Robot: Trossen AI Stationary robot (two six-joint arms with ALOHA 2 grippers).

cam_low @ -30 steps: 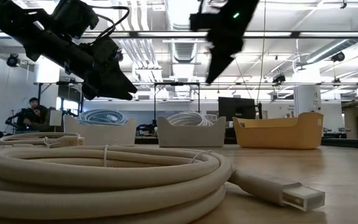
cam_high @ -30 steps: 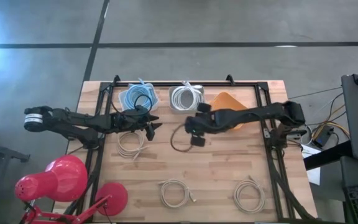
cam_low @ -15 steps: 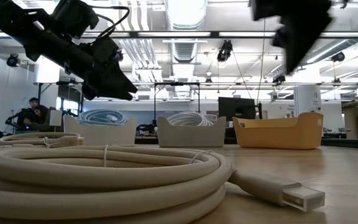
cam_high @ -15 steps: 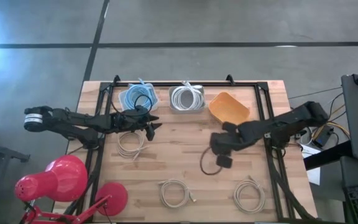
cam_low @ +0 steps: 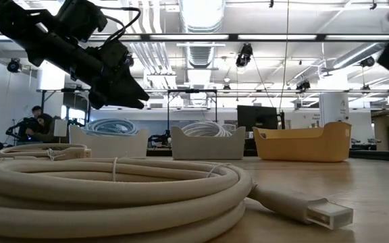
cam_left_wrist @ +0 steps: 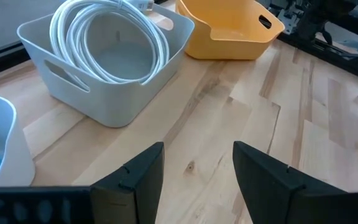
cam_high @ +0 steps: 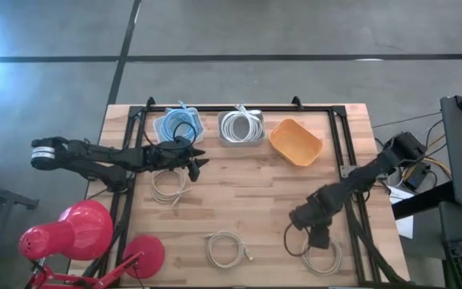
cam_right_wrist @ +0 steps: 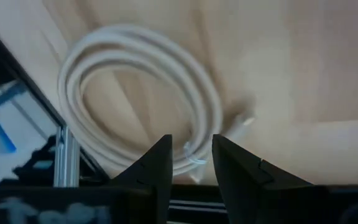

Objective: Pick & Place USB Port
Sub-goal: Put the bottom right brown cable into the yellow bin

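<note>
Three coiled white USB cables lie flat on the table: one near the left (cam_high: 169,185), one at the near middle (cam_high: 225,247), one at the near right (cam_high: 321,253). My right gripper (cam_high: 318,238) hangs over the near-right coil, open and empty. Its wrist view looks down on that coil (cam_right_wrist: 142,93) past the open fingers (cam_right_wrist: 191,158). My left gripper (cam_high: 200,158) waits open and empty above the table by the white bin (cam_high: 179,124); it also shows in the left wrist view (cam_left_wrist: 194,168) and in the low view (cam_low: 123,88).
Three bins stand along the far edge: a white one with a blue cable, a pale one (cam_high: 239,127) with a white cable, and a yellow one (cam_high: 295,140). A red lamp (cam_high: 87,233) stands at the near left. A black frame rail (cam_high: 351,209) runs along the right side.
My right gripper has swept from the table's middle, near the pale bin, toward the near right corner and now stands over the near-right coil. In the low view it has gone off to the right. The cables have kept still.
</note>
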